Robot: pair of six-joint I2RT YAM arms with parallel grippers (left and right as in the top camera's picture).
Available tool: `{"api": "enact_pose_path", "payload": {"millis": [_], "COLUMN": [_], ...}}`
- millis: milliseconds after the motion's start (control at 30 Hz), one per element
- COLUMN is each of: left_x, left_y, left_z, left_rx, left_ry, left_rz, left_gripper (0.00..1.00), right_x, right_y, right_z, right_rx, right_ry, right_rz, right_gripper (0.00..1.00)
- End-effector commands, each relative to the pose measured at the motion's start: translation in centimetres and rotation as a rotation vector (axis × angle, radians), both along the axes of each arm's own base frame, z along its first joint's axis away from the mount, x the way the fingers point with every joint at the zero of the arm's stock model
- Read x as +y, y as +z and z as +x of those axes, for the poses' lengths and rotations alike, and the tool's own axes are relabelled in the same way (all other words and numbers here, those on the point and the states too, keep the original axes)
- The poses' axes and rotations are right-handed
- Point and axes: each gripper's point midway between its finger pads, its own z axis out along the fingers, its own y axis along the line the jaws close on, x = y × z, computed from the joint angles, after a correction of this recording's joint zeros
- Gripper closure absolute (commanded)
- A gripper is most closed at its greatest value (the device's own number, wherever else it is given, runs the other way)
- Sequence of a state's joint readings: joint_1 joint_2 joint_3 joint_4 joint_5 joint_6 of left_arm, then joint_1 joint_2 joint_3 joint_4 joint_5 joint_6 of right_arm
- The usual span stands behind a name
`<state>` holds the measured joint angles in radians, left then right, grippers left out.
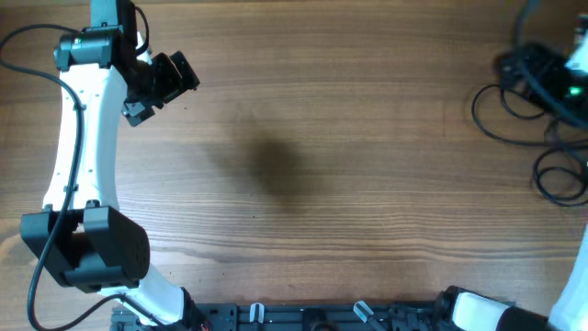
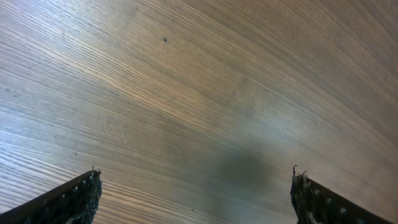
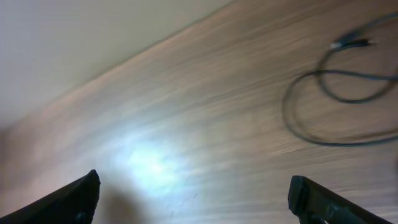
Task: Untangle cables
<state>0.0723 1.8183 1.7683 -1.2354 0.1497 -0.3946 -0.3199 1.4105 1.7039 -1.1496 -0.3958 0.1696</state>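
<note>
The cables (image 1: 484,126) are thin black cords lying in loose loops at the far right of the wooden table, with another loop (image 1: 559,176) nearer the right edge. In the right wrist view a cable loop (image 3: 323,143) lies ahead to the right, and a whitish plug tip (image 3: 351,43) is beyond it. My right gripper (image 1: 528,66) hovers over the cables at the back right; its jaws (image 3: 196,193) are open and empty. My left gripper (image 1: 170,78) is at the back left, far from the cables; its jaws (image 2: 194,193) are open over bare wood.
The table's far edge meets a pale wall (image 3: 93,37) in the right wrist view. The arm bases and a black rail (image 1: 303,317) sit along the front edge. A thicker black robot wire (image 1: 37,55) runs by the left arm.
</note>
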Motion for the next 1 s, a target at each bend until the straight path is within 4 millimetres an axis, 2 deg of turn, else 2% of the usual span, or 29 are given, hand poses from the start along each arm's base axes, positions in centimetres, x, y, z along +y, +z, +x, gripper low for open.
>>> {"api": "enact_pose_path", "payload": {"millis": [0,67,100,200,233,333,433,500,567,767,967], "left_x": [-0.7,-0.9,-0.7,0.1,0.0,-0.2,-0.3,-2.2,-3.9,-3.7,-3.6], "left_y": [3.9,7.8,9.1,14.5,16.5,18.3,19.5,19.7,19.0,13.4,10.0], "left_z": [-1.5,-4.1,-5.2,-11.5,-14.5,-16.5,-17.7,-17.5,-16.7,-13.4,-10.9], "left_rx": [-0.088,-0.171,-0.196,-0.318,-0.382,-0.458,-0.519,-0.548,-0.562,-0.415,-0.284], "left_ry": [-0.015,-0.045,-0.039,-0.009,-0.005,-0.003,-0.004,-0.156,-0.251,-0.232,-0.227], "left_rz": [-0.005,0.037,0.057,0.121,0.124,0.125,0.126,0.092,0.026,-0.007,-0.025], "left_gripper": [0.00,0.00,0.00,0.00,0.00,0.00,0.00,0.00,0.00,0.00,0.00], "right_x": [3.4,4.1,4.1,3.3,2.5,2.5,2.6,2.7,3.2,8.2,8.6], "right_y": [0.7,0.6,0.5,0.0,-0.4,-0.3,-0.5,-0.7,-0.8,-0.7,-0.7], "right_z": [-0.8,-1.0,-1.0,-1.3,-1.5,-1.5,-1.6,-1.9,-2.2,-2.8,-3.0], "right_rx": [-0.022,-0.011,-0.007,0.017,0.036,0.033,0.035,0.047,0.057,0.042,0.049], "right_ry": [0.119,0.139,0.139,0.123,0.093,0.103,0.131,0.134,0.157,0.328,0.321], "right_rz": [-0.018,-0.015,-0.014,-0.064,-0.100,-0.107,-0.126,-0.124,-0.128,-0.199,-0.182], "right_gripper": [0.00,0.00,0.00,0.00,0.00,0.00,0.00,0.00,0.00,0.00,0.00]}}
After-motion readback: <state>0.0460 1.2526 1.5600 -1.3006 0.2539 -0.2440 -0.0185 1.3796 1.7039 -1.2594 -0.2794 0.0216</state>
